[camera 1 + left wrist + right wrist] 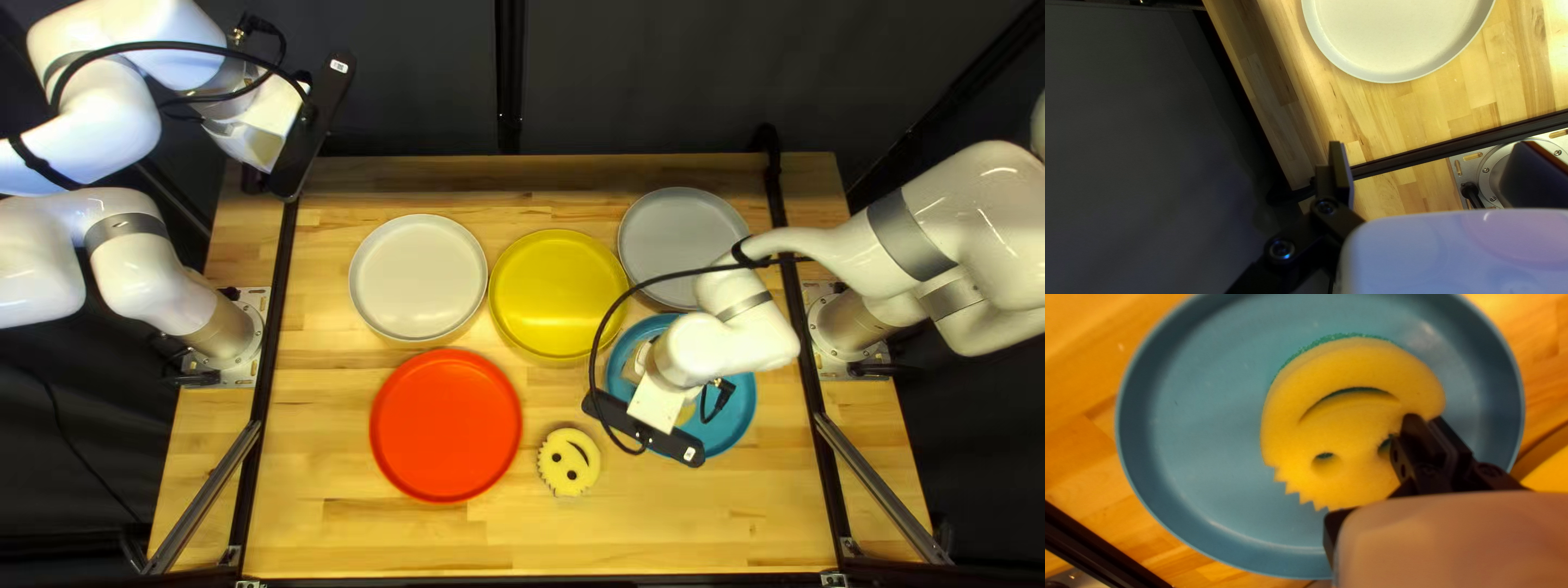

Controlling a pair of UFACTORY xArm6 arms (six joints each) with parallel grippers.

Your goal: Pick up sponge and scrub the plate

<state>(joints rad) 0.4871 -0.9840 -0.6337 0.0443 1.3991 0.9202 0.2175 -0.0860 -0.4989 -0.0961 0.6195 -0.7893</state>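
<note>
A round yellow smiley sponge (pixel 1331 428) with a green scrub layer lies flat in the blue plate (pixel 1200 416). My right gripper (pixel 1372 473) is shut on its edge, one black finger (pixel 1414 441) pressed beside an eye hole. In the top left view my right wrist covers most of the blue plate (pixel 735 416) at the right. A second smiley sponge (pixel 569 461) lies on the wood in front of the plates. My left gripper (pixel 1363 175) hangs open and holding nothing over the table's far left corner, with only one finger (pixel 1338 169) showing.
A white plate (pixel 418 276), a yellow plate (pixel 557 292) and a grey plate (pixel 678 237) stand in a row at the back. An orange plate (pixel 445 423) sits in front of them. Black rails (pixel 269 343) run along both table sides.
</note>
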